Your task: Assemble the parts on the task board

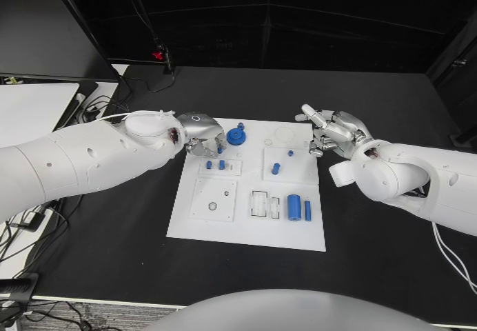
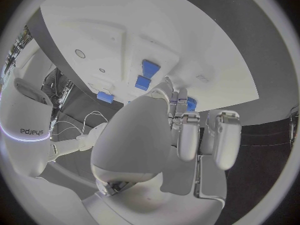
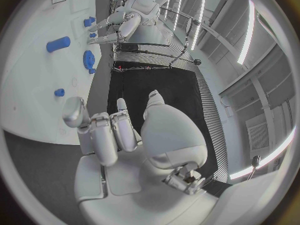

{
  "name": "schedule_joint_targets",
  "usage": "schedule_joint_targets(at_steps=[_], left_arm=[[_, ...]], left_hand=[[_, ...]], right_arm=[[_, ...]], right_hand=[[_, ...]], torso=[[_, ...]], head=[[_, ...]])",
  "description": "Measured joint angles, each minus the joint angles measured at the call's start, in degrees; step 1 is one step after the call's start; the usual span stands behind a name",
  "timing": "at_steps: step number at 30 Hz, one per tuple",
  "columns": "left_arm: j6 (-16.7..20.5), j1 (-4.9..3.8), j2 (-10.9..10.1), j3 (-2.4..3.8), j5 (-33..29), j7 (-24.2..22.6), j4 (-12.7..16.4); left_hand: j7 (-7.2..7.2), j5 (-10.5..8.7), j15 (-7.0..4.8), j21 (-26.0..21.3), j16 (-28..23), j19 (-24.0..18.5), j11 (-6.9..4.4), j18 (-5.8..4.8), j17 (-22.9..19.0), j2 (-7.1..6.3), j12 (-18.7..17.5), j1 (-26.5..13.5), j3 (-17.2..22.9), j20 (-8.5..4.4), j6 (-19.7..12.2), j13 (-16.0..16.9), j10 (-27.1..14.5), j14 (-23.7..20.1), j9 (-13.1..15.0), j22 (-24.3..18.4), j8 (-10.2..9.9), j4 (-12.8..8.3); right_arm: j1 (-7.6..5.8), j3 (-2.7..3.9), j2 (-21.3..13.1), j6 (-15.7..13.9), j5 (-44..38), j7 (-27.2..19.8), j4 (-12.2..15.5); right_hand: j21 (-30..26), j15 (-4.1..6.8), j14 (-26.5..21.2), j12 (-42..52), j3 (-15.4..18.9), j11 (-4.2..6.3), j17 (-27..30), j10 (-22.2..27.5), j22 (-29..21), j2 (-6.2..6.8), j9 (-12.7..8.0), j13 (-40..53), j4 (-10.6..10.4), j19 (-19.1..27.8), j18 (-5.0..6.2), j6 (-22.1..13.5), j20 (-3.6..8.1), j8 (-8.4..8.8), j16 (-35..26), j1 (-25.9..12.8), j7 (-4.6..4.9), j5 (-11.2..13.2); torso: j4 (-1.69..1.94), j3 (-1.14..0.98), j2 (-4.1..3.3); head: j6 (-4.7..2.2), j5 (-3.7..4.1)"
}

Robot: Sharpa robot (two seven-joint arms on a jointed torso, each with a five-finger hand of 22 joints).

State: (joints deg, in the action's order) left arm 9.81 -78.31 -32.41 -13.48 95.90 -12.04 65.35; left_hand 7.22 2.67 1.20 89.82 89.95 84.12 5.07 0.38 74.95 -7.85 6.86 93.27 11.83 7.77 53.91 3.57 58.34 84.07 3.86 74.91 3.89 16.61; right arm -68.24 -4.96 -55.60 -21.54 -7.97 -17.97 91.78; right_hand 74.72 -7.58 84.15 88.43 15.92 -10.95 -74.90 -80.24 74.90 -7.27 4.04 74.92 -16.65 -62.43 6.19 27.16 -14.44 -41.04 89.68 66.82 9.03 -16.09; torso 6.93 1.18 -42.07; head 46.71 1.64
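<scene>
Task board (image 1: 249,231) on black surface (image 1: 387,96); blue gear (image 1: 236,136) beside left robot hand (image 1: 202,132), grasp unclear; right robot hand (image 1: 336,132) released.

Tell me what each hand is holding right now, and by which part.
Nothing is visibly held. The right hand hovers open at the task board's far right edge. The left hand sits beside the blue gear; contact cannot be told.
</scene>
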Motion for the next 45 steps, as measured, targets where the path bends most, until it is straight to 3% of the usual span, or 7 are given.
schedule_joint_targets(at_steps=[17,24,26,29,32,37,45], left_arm=[[4.8,0.00,-2.0,-0.03,0.0,1.0,0.7],[8.3,-0.51,-5.1,-0.03,0.0,1.4,2.3],[8.9,-0.60,-5.9,-0.02,0.0,1.5,2.8],[9.8,-0.76,-7.4,-0.01,-0.1,1.6,3.9],[10.7,-0.81,-8.8,-0.01,-1.1,1.6,4.7],[13.0,-0.87,-10.4,-0.03,-4.0,1.4,6.5],[18.9,-0.89,-12.4,-0.05,-10.7,-0.7,9.6]], left_hand=[[1.50,0.06,-0.43,-1.3,-1.6,0.0,0.96,0.00,0.0,-1.03,0.3,-1.0,-2.5,-0.42,-9.9,0.4,-6.1,0.0,0.1,0.0,0.6,0.0],[1.36,0.06,-0.44,-6.2,-5.6,-0.9,0.78,1.12,-0.2,-1.03,2.5,-1.0,-2.7,-0.53,-11.2,0.6,-7.1,-0.2,0.6,0.0,3.5,0.1],[1.09,0.06,-0.70,-11.6,-11.6,-5.8,0.56,2.99,-7.7,-1.03,3.6,-1.0,-2.7,-0.78,-11.8,0.7,-7.3,-4.6,0.9,0.0,4.9,0.1],[1.00,0.06,-0.94,-25.2,-26.1,-17.0,0.31,6.22,-26.3,-1.03,5.7,-1.0,-2.8,-1.07,-11.8,0.9,-6.7,-14.4,1.4,0.0,7.4,0.0],[1.16,0.06,-0.81,-35.7,-36.7,-23.0,0.54,7.20,-37.2,-1.00,7.2,-1.0,-2.7,-1.01,-11.7,0.8,-5.8,-18.0,1.7,-2.7,9.6,0.2],[1.96,0.06,-0.38,-44.0,-42.0,-25.1,0.74,8.05,-40.9,-0.49,8.3,-0.5,-2.2,-0.72,-10.9,0.4,-5.6,-17.6,1.9,-7.4,12.1,0.0],[3.05,0.28,0.68,-38.8,-41.3,-18.7,1.50,8.05,-39.9,-0.05,8.7,0.0,-1.2,-0.25,-9.8,0.2,-6.4,-13.7,1.8,-4.9,13.2,0.2]], right_arm=[[0.00,0.00,0.0,0.0,0.0,0.0,-0.1],[-0.01,0.03,-1.1,-0.1,-1.4,-0.2,0.3],[-0.10,0.03,-1.6,-0.1,-2.6,-0.2,0.3],[-1.10,0.02,-2.0,0.1,-6.1,-0.1,-0.3],[-2.48,0.18,-2.0,0.7,-12.0,0.4,-1.4],[-3.50,0.18,-1.7,1.9,-25.5,1.7,-3.7],[-3.82,0.12,0.4,3.2,-44.2,4.4,-6.1]], right_hand=[[0.0,0.00,0.0,-0.4,0.0,0.11,0.0,0.8,0.0,-0.22,0.0,0.0,0.0,0.0,0.00,0.0,0.02,0.00,0.0,0.2,0.00,-0.1],[0.1,-0.20,-0.2,-9.3,-0.3,0.34,0.0,25.5,0.0,-0.29,-0.1,-15.2,0.3,0.9,0.00,-0.4,0.10,-0.67,0.2,4.8,0.02,-0.3],[0.8,-0.19,-0.2,-16.5,-1.1,0.79,0.0,37.1,0.0,-0.22,-0.1,-26.8,0.5,0.6,0.01,0.6,0.37,-0.67,0.2,7.7,0.07,0.3],[2.2,0.54,-0.1,-26.0,-1.8,1.44,0.0,41.6,0.0,-0.17,-0.2,-36.4,0.6,-2.3,0.01,4.1,1.21,-0.52,0.2,12.5,0.27,0.6],[4.3,1.97,-0.1,-34.8,-2.3,1.92,0.0,41.8,0.0,-0.13,-0.5,-44.9,0.1,-7.6,-0.50,8.3,2.17,1.72,0.2,17.0,0.82,1.8],[7.1,4.25,-0.1,-43.4,-2.4,3.73,0.0,36.5,0.0,0.47,-0.5,-54.5,-0.2,-15.1,-2.25,15.0,4.20,7.19,0.0,22.4,1.41,4.1],[9.2,5.66,-0.1,-55.6,-3.3,4.61,0.0,32.0,0.0,0.89,-0.5,-65.7,0.2,-21.3,-3.13,21.1,5.94,15.93,-1.1,27.7,0.82,8.7]], torso=[[0.07,0.04,-0.03],[0.06,0.06,-0.10],[0.10,0.08,-0.01],[0.27,0.13,0.13],[0.43,0.18,0.26],[0.59,0.25,0.44],[0.63,0.32,0.55]], head=[[0.12,0.16],[0.09,0.23],[0.15,0.41],[0.15,0.80],[0.25,1.19],[-0.02,2.16],[-0.77,4.28]])
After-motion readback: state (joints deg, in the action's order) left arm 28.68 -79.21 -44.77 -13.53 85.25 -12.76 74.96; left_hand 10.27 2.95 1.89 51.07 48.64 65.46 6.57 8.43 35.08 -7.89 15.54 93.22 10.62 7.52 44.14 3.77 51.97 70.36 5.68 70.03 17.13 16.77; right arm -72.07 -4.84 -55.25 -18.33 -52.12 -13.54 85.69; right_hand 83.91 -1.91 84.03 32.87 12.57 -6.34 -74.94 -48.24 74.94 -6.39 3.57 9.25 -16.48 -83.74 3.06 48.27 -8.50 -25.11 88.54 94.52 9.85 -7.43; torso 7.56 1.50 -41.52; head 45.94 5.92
